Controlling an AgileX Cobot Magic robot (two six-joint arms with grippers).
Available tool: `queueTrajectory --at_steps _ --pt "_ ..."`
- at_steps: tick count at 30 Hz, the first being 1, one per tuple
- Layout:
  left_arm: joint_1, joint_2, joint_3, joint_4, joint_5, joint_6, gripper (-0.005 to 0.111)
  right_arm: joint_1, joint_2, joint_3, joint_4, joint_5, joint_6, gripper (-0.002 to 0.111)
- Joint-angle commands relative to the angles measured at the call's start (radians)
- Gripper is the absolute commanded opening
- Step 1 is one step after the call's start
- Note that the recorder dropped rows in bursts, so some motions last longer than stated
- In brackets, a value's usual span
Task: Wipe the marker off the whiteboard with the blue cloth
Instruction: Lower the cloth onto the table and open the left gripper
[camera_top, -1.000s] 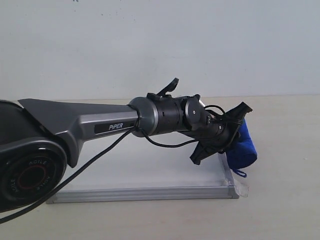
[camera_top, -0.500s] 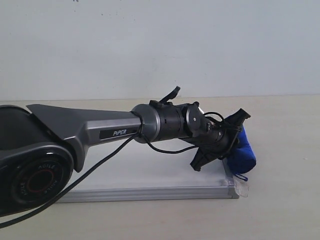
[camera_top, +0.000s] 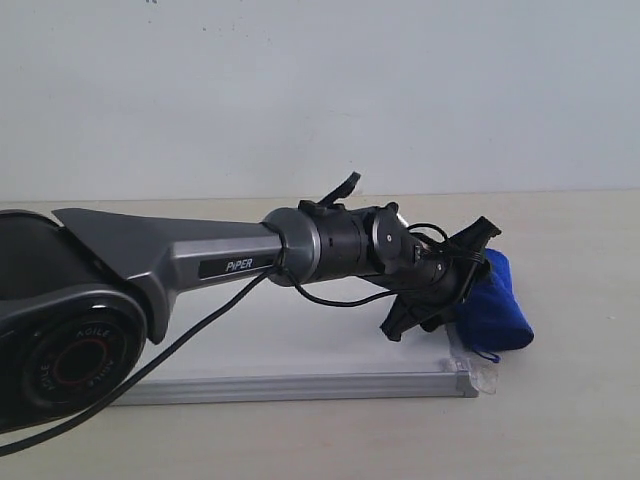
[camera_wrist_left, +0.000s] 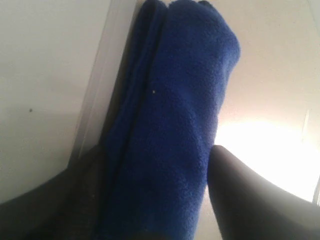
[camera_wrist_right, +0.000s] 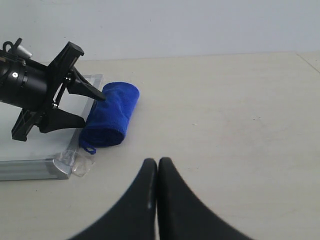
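Left hand (camera_wrist_right: 93, 109) has spread, releasing the blue cloth (camera_wrist_right: 112, 114).

Blue cloth (camera_wrist_left: 170, 125) lies along the whiteboard (camera_wrist_left: 45, 90) frame.

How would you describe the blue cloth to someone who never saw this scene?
Start at the whiteboard, the big silver-framed board on the table. Along its right edge in the exterior view lies the blue cloth: a soft royal-blue roll, the only coloured thing there.
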Motion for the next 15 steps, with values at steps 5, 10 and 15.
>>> queueTrajectory --at_steps 5,10,15 --pt "0.001 -0.004 0.004 -0.001 0.001 0.013 0.058 -0.008 -0.005 0.0 -0.006 -0.006 0.0 0.0" --pt "0.002 -0.035 0.004 0.006 0.008 0.076 0.058 -0.008 -0.005 0.0 -0.006 -0.006 0.0 0.0" --pt "0.027 -0.106 0.004 0.085 0.108 0.151 0.056 -0.008 -0.005 0.0 -0.006 -0.006 0.0 0.0"
